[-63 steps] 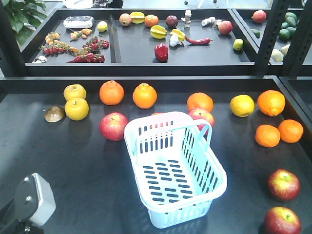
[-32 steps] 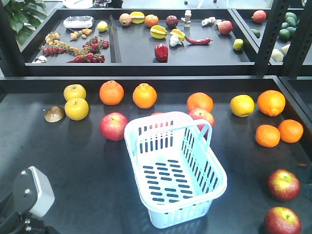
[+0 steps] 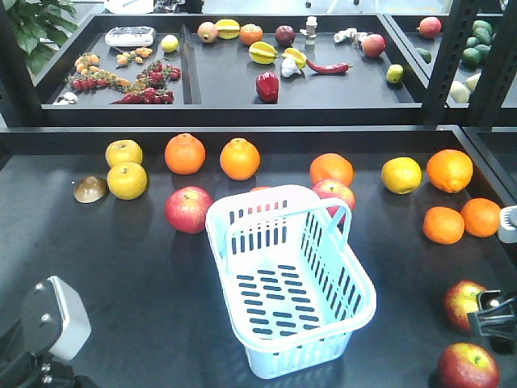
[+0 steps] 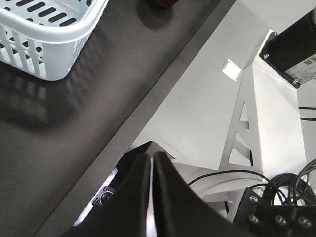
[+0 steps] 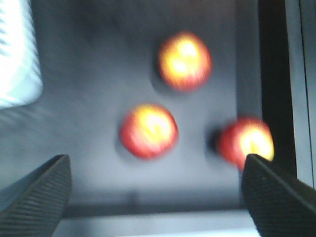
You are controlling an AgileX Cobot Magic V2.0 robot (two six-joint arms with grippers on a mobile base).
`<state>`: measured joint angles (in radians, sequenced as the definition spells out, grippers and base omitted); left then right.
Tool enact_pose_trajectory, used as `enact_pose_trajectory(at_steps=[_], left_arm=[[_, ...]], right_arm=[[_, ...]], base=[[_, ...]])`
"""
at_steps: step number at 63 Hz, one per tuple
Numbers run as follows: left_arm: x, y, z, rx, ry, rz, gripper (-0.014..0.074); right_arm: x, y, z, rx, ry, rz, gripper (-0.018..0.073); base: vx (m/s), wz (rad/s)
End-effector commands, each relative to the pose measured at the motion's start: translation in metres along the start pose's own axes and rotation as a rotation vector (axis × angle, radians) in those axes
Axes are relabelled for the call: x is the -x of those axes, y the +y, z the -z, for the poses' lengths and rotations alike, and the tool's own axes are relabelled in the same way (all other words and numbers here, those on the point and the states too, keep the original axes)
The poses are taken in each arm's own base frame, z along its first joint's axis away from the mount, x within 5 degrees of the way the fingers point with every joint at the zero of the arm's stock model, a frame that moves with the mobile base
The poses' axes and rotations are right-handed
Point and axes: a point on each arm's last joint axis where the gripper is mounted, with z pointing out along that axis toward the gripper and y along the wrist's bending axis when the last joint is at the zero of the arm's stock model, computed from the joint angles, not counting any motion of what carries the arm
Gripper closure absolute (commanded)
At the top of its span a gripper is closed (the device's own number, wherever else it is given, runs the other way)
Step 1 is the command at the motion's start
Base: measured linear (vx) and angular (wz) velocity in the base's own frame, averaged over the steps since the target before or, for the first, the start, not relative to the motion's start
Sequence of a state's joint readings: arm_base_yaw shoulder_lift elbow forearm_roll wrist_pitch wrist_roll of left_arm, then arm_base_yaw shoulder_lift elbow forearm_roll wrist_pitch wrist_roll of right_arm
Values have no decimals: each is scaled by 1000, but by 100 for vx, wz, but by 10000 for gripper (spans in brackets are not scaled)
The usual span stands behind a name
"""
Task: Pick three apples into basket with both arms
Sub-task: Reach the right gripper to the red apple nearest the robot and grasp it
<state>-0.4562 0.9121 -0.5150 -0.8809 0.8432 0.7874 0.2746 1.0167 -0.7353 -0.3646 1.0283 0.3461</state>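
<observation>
The pale blue basket [image 3: 291,275] stands empty in the middle of the dark table, and its corner [image 4: 44,34] shows in the left wrist view. One red apple [image 3: 188,209] lies left of it and another [image 3: 335,192] behind its far rim. Two more apples [image 3: 462,301] [image 3: 467,366] lie at the right front. My right arm [image 3: 494,319] reaches in over them. In the blurred right wrist view my right gripper [image 5: 155,160] is open above three apples [image 5: 148,130] [image 5: 185,60] [image 5: 245,140]. My left gripper [image 4: 151,158] is shut and empty over the table's front edge.
Oranges [image 3: 240,158] [image 3: 449,170] and yellow fruits [image 3: 127,180] lie along the back of the table. A raised shelf [image 3: 226,81] with small produce stands behind. My left arm's grey casing [image 3: 56,319] is at the front left. A white frame [image 4: 266,113] stands beyond the table edge.
My right arm has come into view at the right edge, partly covering the farther right apple. The left arm's casing has hardly moved.
</observation>
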Motion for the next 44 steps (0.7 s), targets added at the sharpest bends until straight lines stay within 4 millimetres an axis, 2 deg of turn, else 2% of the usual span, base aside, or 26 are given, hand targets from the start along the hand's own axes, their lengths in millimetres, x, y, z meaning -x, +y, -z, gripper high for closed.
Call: enact_pose_trajectory(at_steps=[1, 9, 21, 44], left_arm=[[10, -5, 5, -12, -66, 18, 603], [10, -5, 5, -12, -66, 18, 603], [10, -5, 5, -12, -66, 18, 603], [10, -5, 5, -12, -66, 18, 603]], right_arm=[[17, -10, -7, -40, 9, -46, -76], [33, -21, -29, -5, 107, -106, -74], [55, -35, -56, 178, 201, -197, -68], [59, -31, -128, 216, 364, -185, -59]], base=[[0, 0], [0, 0], [0, 0], [0, 0]])
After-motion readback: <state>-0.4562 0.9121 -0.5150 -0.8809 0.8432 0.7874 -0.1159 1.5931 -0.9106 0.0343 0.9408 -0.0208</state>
